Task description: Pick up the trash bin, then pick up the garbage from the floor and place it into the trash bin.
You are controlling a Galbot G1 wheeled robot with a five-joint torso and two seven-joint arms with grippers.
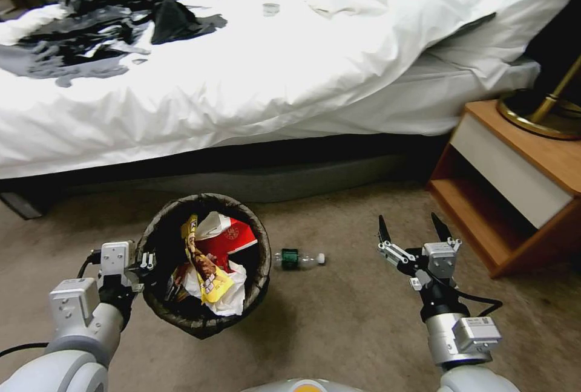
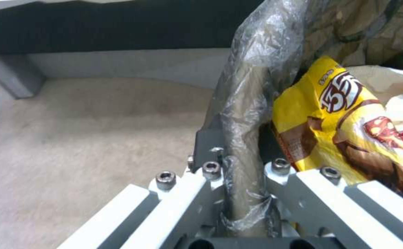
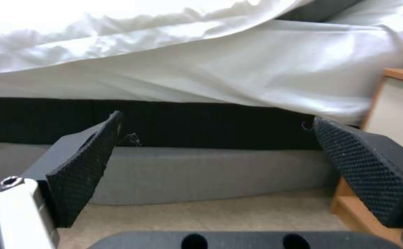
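Left end effector point(image 1: 143, 263) clamps trash bin point(image 1: 158, 228) rim; right end effector point(image 1: 411, 227) apart, spread.

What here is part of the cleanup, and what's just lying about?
Job: trash bin, held at its rim by the left gripper; garbage inside it; bottle on the carpet; right gripper, open.
Lying about: bed, nightstand, lamp.

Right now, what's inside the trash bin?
Inside the trash bin: a yellow snack wrapper on top, a red-and-white carton and crumpled white paper. Anything beneath them is covered. The left gripper clamps the bin's rim.
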